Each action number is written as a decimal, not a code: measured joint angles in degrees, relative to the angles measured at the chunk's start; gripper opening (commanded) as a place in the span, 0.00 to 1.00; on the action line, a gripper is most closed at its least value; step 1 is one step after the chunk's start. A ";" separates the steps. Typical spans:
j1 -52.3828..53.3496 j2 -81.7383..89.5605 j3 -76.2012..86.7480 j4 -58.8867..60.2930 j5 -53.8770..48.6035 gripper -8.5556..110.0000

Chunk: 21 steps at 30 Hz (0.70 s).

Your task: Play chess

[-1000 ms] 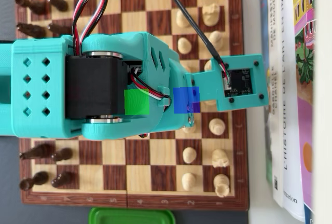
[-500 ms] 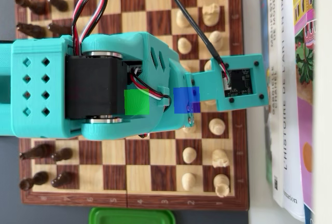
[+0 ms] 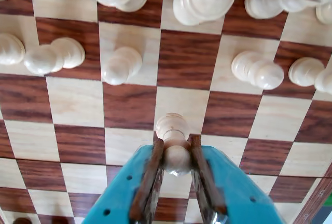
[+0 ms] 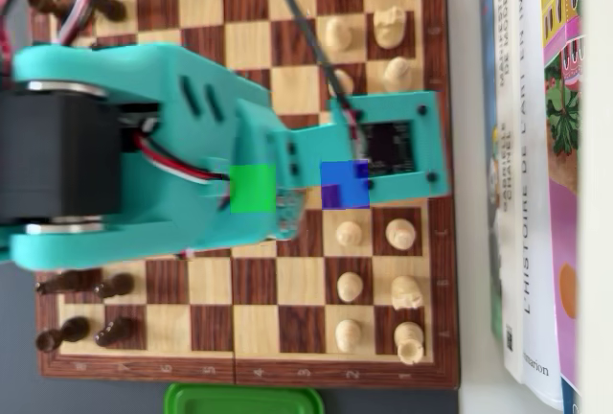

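Jaws (image 3: 177, 169) are gripping a white pawn (image 3: 174, 130) by its head, brown pads pressing both sides; the pawn's base is pointing away from them over the chessboard (image 3: 129, 105). Beyond the jaws, more white pieces (image 3: 122, 64) are standing in rows. In the overhead view the teal arm (image 4: 182, 160) is covering the board's middle, dark pieces (image 4: 77, 285) behind it, books (image 4: 541, 174) lying past the white side.

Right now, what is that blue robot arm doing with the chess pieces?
The gripper is closed around a white pawn, holding it out in front of the other white pawns on the wooden chessboard. In the overhead view the teal arm covers the middle of the board. The dark pieces stand at the left end.
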<state>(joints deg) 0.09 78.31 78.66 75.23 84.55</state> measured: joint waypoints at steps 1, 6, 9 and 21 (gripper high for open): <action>0.00 1.23 1.67 0.00 0.09 0.13; 0.00 7.82 9.49 0.00 0.09 0.13; 0.00 11.51 13.54 0.00 0.09 0.13; 0.00 15.21 22.41 -5.62 0.09 0.13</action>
<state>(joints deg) 0.09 93.52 101.07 69.61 84.64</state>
